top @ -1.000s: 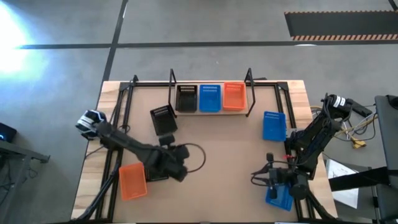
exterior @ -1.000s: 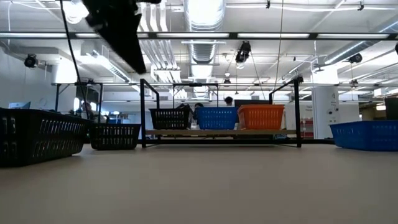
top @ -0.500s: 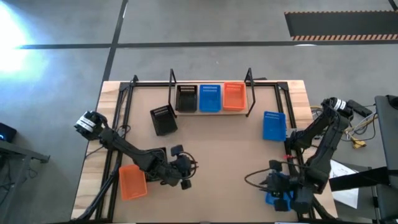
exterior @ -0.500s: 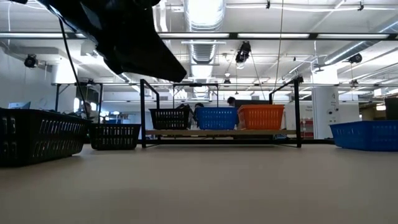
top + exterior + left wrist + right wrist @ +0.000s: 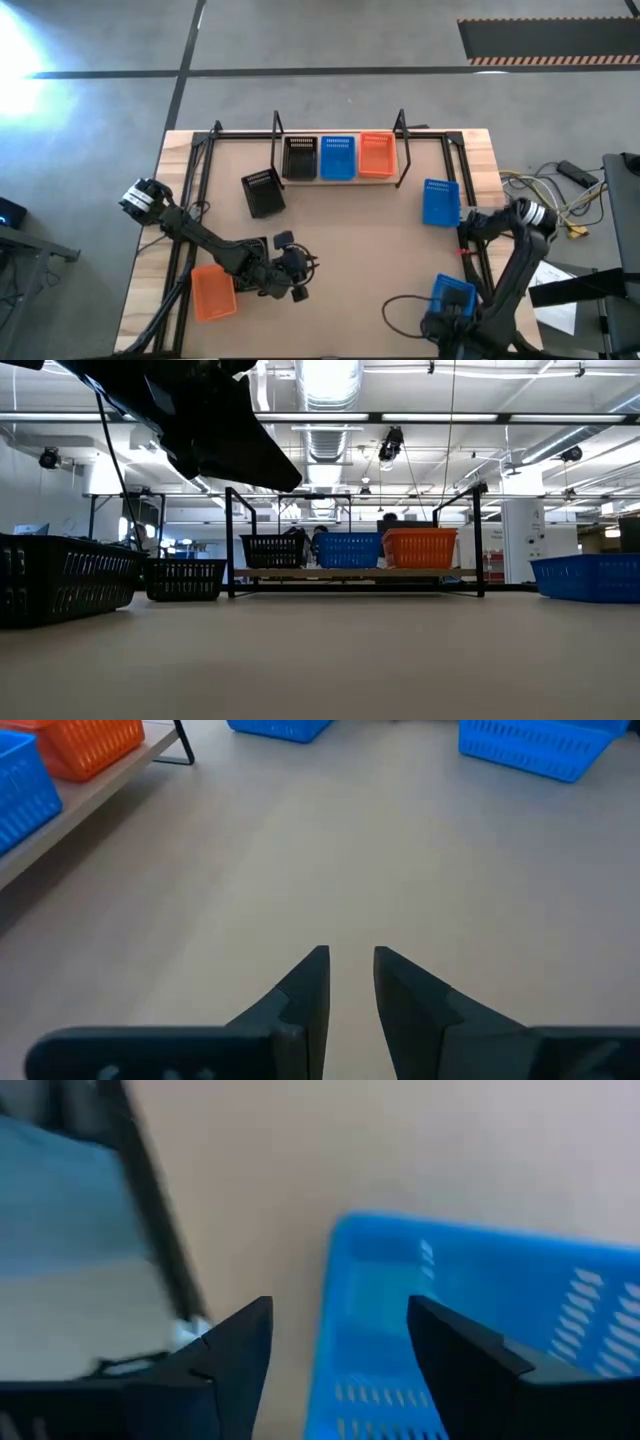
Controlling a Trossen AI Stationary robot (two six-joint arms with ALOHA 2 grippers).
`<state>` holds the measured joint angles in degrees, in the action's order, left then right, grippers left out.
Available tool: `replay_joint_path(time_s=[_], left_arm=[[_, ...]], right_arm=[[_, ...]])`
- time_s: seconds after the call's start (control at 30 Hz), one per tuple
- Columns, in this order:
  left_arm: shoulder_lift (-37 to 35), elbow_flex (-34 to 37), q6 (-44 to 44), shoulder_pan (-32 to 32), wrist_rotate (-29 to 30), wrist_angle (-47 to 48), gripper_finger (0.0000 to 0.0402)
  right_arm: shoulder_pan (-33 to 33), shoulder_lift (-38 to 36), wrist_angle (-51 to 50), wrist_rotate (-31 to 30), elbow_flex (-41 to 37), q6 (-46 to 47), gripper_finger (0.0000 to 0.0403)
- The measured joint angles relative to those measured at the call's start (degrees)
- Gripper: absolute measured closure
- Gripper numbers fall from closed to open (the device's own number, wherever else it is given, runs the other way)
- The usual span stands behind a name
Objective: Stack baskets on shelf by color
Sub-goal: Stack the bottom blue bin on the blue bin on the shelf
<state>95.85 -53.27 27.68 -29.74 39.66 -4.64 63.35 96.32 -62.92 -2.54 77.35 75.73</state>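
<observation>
Blue basket [image 5: 452,296] sits at table edge beside spread right gripper [image 5: 340,1350].

Bright ceiling lights (floor glare); right wrist view blurred

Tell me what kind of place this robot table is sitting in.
Likely an industrial lab or workshop: exposed ceiling ducts, strip lights, a bare concrete floor with hazard-striped matting.
</observation>
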Motion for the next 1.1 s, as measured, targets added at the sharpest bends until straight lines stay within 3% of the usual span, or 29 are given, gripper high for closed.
replay_joint_path(time_s=[0.3, 0.63, 0.73, 0.87, 1.1], left_arm=[[0.0, 0.1, 0.0, 0.0, 0.0, -0.1, 0.0337], [0.1, 0.2, 0.1, 0.0, 0.1, -0.1, 0.0337], [1.2, 0.2, 0.1, 0.0, 0.2, -1.4, 0.0337], [3.6, 0.2, 0.4, 0.0, 0.1, -3.3, 0.0337], [8.6, 0.3, 0.2, 0.0, 0.1, -11.3, 0.0337]], right_arm=[[1.2, 2.6, -0.3, 4.6, -2.6, 2.7, 0.0223], [1.0, 0.2, 0.3, 4.0, -6.7, 0.1, 0.0376], [0.5, 0.1, 0.6, 3.8, -7.1, -3.0, 0.0389], [-1.0, -0.2, 2.7, -2.3, -7.2, -10.5, 0.039], [-7.5, -3.2, 10.0, -16.7, -6.5, -31.8, 0.0391]])
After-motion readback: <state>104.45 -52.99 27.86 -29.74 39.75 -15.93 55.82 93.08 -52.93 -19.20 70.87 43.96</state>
